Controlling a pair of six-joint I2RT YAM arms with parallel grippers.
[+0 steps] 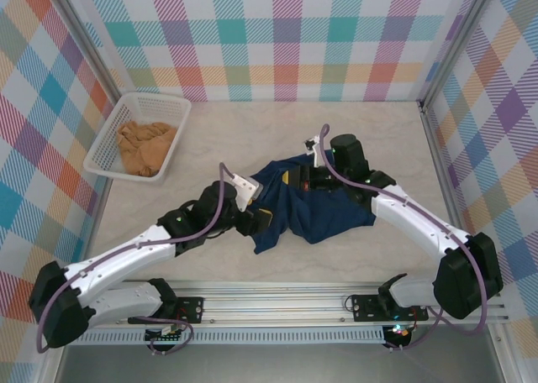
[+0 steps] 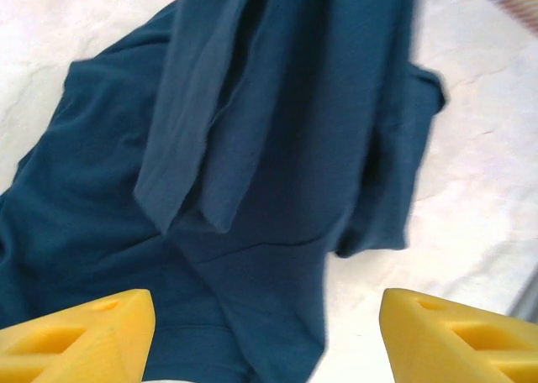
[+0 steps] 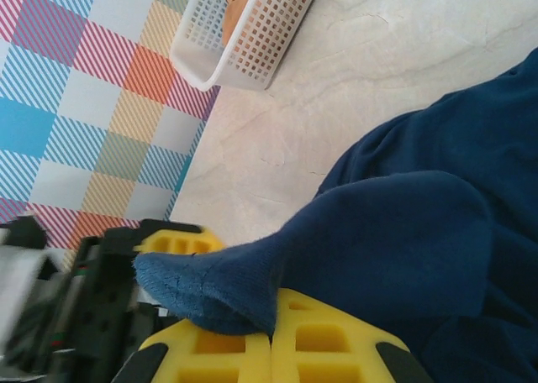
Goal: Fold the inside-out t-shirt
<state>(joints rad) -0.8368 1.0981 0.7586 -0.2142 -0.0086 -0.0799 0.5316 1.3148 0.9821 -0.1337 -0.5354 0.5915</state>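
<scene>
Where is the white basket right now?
In the top view the white basket sits at the far left corner of the table, holding the tan-orange garment, apart from the navy t-shirt.

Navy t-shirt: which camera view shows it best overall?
Top external: the whole crumpled navy t-shirt is in frame. Left wrist gives close-up hanging folds; right wrist gives a bunched edge pinched in the right tool.

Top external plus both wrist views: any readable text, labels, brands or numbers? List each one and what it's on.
No readable text in any view.
t-shirt: plain navy cloth, no print or tag legible.
basket: white lattice, no label visible.
base rail: small lit parts at its near edge, too small to read any marking.
</scene>
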